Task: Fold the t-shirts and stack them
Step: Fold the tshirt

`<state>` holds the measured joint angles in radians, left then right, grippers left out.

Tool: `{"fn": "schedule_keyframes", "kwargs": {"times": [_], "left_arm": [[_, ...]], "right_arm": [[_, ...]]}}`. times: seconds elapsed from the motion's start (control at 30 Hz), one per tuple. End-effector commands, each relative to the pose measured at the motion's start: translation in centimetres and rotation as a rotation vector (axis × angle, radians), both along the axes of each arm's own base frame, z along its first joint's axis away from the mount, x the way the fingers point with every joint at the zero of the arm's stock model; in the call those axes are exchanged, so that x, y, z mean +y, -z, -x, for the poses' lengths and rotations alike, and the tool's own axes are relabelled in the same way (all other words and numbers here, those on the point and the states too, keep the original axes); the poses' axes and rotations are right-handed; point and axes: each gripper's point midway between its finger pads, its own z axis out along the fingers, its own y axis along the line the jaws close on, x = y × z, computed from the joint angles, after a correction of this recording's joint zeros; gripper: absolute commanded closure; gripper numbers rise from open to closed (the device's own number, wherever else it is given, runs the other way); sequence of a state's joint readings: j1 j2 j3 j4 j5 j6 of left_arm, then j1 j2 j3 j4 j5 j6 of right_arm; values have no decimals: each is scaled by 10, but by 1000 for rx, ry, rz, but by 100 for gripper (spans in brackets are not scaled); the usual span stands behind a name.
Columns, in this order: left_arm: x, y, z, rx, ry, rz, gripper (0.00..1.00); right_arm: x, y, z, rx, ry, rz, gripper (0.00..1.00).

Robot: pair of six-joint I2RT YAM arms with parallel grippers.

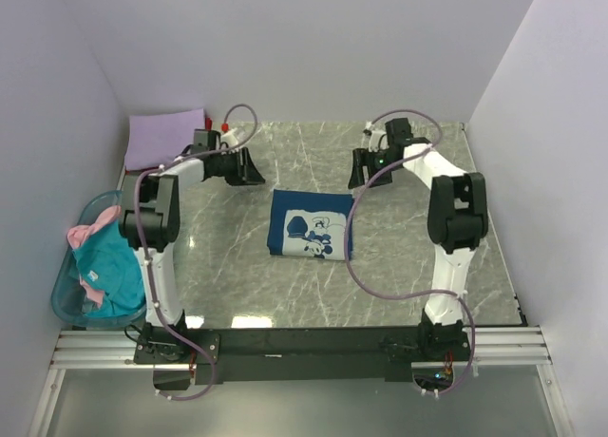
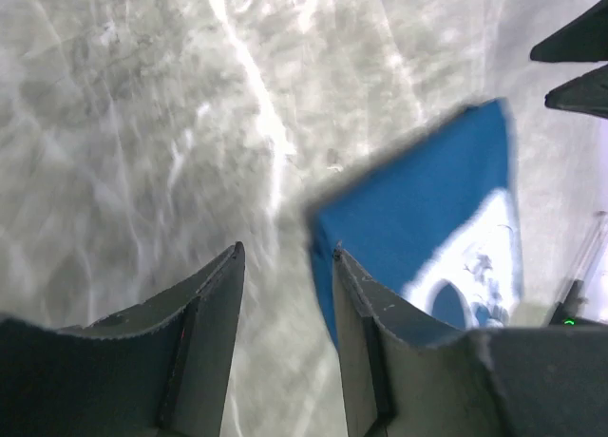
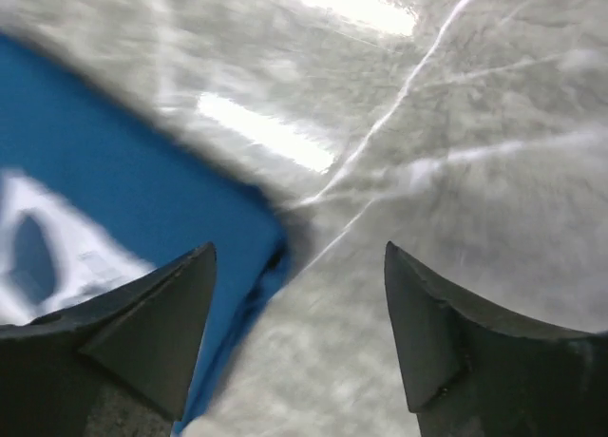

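- The arms' bases are bolted to a black and aluminium rail [image 1: 304,347], which lies on the near side of the dark blue t-shirt [image 1: 311,224].
- The table [image 1: 237,275] under that shirt is grey, marble-patterned with thin white veins. It is glossy enough to throw back bright patches of light.
- To the near left of the dark blue t-shirt, past the table's edge, sits a translucent blue basket [image 1: 63,304]. It holds a teal t-shirt [image 1: 109,266] and a pink t-shirt [image 1: 85,234], bunched together.
- The dark blue t-shirt lies flat at mid-table as a rough rectangle, with its white printed picture facing up (neither gripper touches it).
- The left gripper [image 1: 255,174] hangs above the table just past the shirt's far left corner. Its jaws are partly apart with only bare marble between them. In the left wrist view that corner shows just beyond one finger [image 2: 380,332].
- The right gripper [image 1: 355,176] hangs just past the shirt's far right corner. Its jaws are spread wide and hold nothing, and the blue cloth edge [image 3: 114,180] lies beside one finger.
- Far left of the shirt, a lavender t-shirt [image 1: 166,138] lies flat in the back corner.
- Plain pale walls [image 1: 313,47] close in behind the shirt and on both sides of it.
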<state>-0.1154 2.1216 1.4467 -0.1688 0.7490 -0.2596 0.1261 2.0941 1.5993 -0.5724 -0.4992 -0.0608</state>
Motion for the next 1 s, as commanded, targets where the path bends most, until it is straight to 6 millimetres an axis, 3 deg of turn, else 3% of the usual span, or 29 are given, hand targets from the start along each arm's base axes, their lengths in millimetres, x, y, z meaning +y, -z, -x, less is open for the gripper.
{"fn": "schedule_keyframes", "kwargs": {"times": [0.0, 0.03, 0.07, 0.13, 0.17, 0.2, 0.27, 0.3, 0.37, 0.43, 0.47, 0.5, 0.63, 0.7, 0.77, 0.8, 0.83, 0.87, 0.9, 0.93, 0.97], "left_arm": [[-7, -95, 14, -197, 53, 115, 52], [-12, -103, 21, -210, 64, 143, 53], [-23, -95, 41, -145, 75, 179, 55], [-40, -108, 50, -183, 115, 226, 64], [-55, -104, 62, -128, 129, 257, 69], [-63, -98, 64, -105, 134, 275, 78], [-84, -97, 66, -71, 149, 323, 85], [-90, -82, 65, -26, 145, 328, 91], [-104, -76, 63, 17, 153, 364, 92], [-109, -49, 59, 88, 136, 364, 95], [-110, -45, 56, 98, 131, 376, 96], [-110, -27, 55, 137, 120, 366, 96], [-99, 18, 43, 200, 66, 307, 98], [-86, 30, 32, 217, 24, 291, 97], [-72, 28, 26, 222, -6, 301, 96], [-69, 9, 25, 193, 7, 320, 94], [-66, -1, 29, 196, 17, 326, 93], [-63, -10, 38, 194, 31, 331, 92], [-62, -44, 44, 122, 56, 336, 90], [-61, -57, 51, 91, 66, 336, 89], [-61, -59, 68, 101, 71, 342, 88]], "right_arm": [[15, -98, -4, -184, 24, -159, 21], [24, -115, 5, -169, 38, -241, 21], [33, -111, 19, -124, 34, -296, 21], [59, -124, 33, -79, 13, -449, 34], [68, -109, 46, -17, 14, -482, 39], [81, -111, 49, -23, -15, -525, 48], [96, -91, 63, 80, -14, -568, 55], [104, -85, 65, 93, -29, -569, 59], [107, -63, 60, 130, -25, -553, 61], [104, -35, 52, 178, 0, -530, 63], [102, -32, 43, 172, 10, -525, 64], [100, -26, 37, 176, 22, -520, 65], [84, 19, 17, 217, 89, -446, 67], [75, 25, 7, 216, 121, -416, 69], [69, 19, -2, 188, 121, -406, 69], [67, 15, -1, 191, 121, -402, 69], [66, -4, -3, 148, 101, -407, 69], [65, -13, 0, 138, 90, -409, 68], [65, -23, 5, 132, 76, -411, 67], [69, -52, 10, 85, 47, -436, 67], [70, -52, 25, 109, 44, -449, 67]]}}
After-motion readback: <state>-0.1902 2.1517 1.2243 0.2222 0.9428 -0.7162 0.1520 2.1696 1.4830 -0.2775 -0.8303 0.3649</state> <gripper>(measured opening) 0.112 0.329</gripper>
